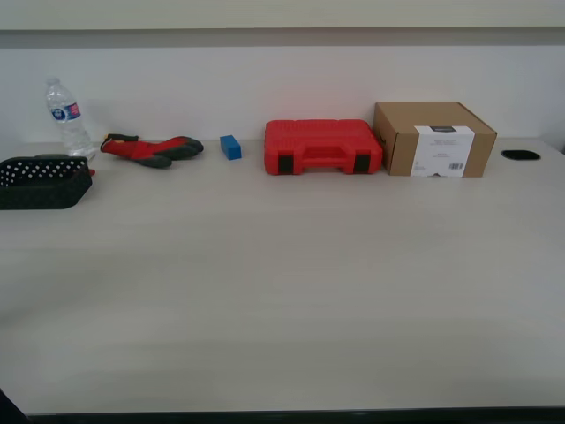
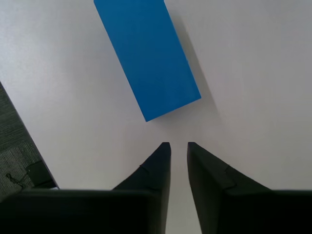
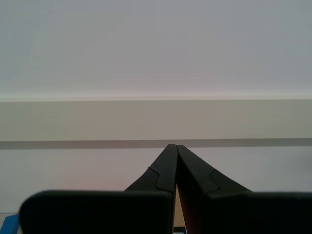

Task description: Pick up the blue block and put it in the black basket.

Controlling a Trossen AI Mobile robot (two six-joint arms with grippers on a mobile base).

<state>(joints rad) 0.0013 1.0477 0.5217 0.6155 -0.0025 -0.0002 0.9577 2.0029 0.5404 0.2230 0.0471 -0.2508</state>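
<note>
Nearest to us, only the first wrist view gives anything. My first gripper [image 2: 179, 144] hangs over the pale table [image 2: 253, 97] with its fingers a narrow gap apart and nothing between them. The blue block [image 2: 146, 56] lies flat just beyond the tips, skewed to them and clear of both. The table edge and dark floor [image 2: 14, 146] show beside it.

The exterior view shows neither arm nor that block, only bare tabletop across the near half. At the exterior view's left, farther back, sits the black basket [image 1: 40, 181]. Along the far wall stand a water bottle [image 1: 66, 119], red gloves [image 1: 150, 148], a small blue block [image 1: 230, 147], a red case [image 1: 322, 147] and a cardboard box [image 1: 433, 139].

The second wrist view faces the wall. My second gripper [image 3: 173, 145] has its tips pressed together, apparently on nothing, though their lower part is hidden.
</note>
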